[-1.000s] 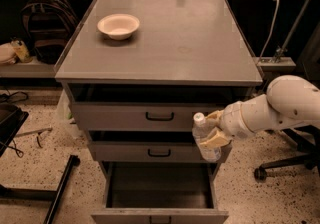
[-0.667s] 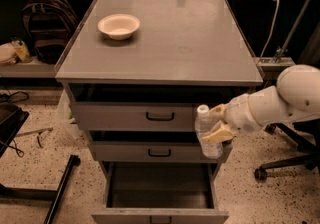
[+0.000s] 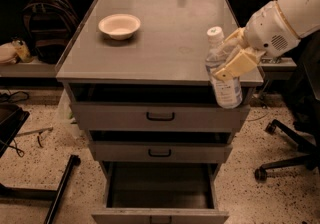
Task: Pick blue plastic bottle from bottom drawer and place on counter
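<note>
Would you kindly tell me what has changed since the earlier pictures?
The gripper, shut on the blue plastic bottle, has lifted it from the height of the upper drawer fronts up to the front right edge of the counter. The bowl and the open bottom drawer stayed put.

Bowl (image 3: pixel 119 25) back left on counter (image 3: pixel 170 48), tool (image 3: pixel 229 63) gripping bottle (image 3: pixel 225 90) at front right edge, bottom drawer (image 3: pixel 160 215) below.
</note>
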{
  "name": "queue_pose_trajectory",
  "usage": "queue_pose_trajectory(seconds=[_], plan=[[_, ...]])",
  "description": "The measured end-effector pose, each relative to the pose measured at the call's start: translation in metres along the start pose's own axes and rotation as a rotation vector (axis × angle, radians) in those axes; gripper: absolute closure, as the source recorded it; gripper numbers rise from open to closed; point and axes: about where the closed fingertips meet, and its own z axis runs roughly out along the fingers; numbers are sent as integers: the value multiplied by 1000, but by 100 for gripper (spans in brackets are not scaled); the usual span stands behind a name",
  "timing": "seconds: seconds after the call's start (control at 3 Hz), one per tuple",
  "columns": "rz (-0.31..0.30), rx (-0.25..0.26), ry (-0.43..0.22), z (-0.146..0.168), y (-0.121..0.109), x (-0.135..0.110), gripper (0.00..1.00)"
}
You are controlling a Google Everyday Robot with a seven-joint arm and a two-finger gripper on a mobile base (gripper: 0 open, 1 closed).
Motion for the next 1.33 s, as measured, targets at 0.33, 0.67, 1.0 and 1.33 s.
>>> queue_pose_trajectory(seconds=[0.33, 0.67, 1.0, 1.33], plan=[[0, 1, -1, 0, 0, 0, 100], [17, 24, -37, -4, -14, -19, 100], [41, 52, -98, -1, -40, -43, 100], [76, 93, -167, 7, -69, -60, 100]])
